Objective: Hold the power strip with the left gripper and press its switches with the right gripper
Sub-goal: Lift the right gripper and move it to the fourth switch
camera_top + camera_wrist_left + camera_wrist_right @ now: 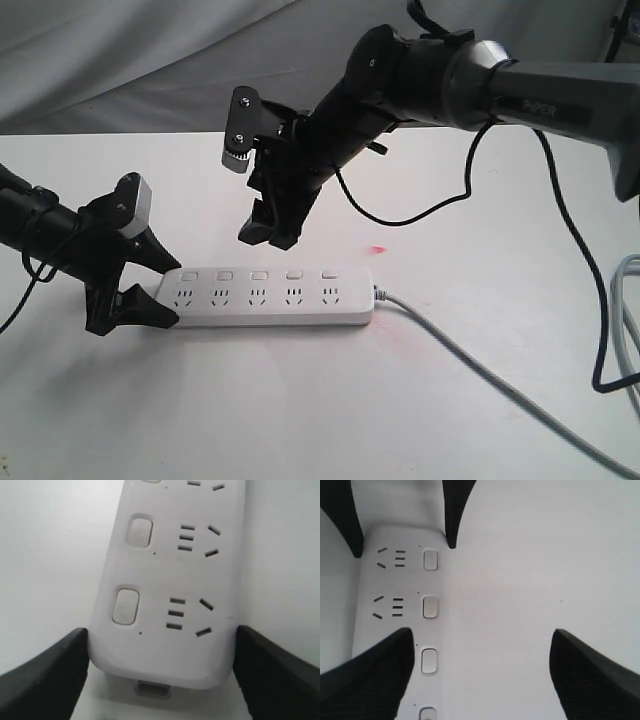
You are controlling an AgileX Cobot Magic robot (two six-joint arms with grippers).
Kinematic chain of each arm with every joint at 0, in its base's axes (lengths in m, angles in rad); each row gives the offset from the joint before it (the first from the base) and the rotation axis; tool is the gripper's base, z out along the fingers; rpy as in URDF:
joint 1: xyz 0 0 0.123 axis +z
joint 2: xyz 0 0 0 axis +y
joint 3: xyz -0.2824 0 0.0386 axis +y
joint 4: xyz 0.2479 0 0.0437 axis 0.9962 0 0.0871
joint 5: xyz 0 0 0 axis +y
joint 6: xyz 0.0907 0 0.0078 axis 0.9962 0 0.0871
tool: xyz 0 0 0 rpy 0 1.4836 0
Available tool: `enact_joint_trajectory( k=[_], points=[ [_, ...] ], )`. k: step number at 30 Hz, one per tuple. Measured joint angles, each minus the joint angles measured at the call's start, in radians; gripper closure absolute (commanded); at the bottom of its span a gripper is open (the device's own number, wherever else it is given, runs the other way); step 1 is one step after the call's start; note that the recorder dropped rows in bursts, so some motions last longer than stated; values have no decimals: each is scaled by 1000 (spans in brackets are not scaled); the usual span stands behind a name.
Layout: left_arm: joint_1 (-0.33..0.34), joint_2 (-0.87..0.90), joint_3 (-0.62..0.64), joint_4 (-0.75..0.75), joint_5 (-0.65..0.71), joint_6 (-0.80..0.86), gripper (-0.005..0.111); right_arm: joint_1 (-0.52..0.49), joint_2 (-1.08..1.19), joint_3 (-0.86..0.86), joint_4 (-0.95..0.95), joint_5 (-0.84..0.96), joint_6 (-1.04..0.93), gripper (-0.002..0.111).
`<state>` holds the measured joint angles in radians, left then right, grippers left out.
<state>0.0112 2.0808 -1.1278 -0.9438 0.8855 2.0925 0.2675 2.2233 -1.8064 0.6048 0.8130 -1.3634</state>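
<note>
**Power strip clamped at one end; second tool poised above it**

White worktop (300, 420), seen from its near edge. The right tool (268, 238), on a thick grey arm reaching in from the right edge, hangs in the air over the middle of the worktop. Its jaws stand wide apart and hold nothing. In the right wrist view one finger lies over the strip and the other over bare worktop beyond the strip's far long side.

The left tool (172, 291), on a slim black arm entering from the left edge, is closed on the power strip (270, 300). Its two pointed fingers (45, 675) press against the two long sides at the strip's left end, one on each side.

The power strip lies flat near the centre of the worktop, socket face up, its length parallel to the near edge. A grey cord (480, 370) leaves its right end and runs toward the near right corner.

Five switches (258, 275) form one row along the strip's far long side, one beside each socket set. The right tool touches none of them.
</note>
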Motion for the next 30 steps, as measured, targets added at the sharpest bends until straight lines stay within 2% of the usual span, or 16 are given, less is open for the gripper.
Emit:
enact_joint_trajectory(
  k=[8,15,30],
  points=[
    [0,0,0,0,0,0,107,-10,0,0,-38,17,32,39],
    [0,0,0,0,0,0,107,-61,0,0,-40,61,43,39],
    [0,0,0,0,0,0,107,-63,18,0,-40,64,43,39]
  ],
)
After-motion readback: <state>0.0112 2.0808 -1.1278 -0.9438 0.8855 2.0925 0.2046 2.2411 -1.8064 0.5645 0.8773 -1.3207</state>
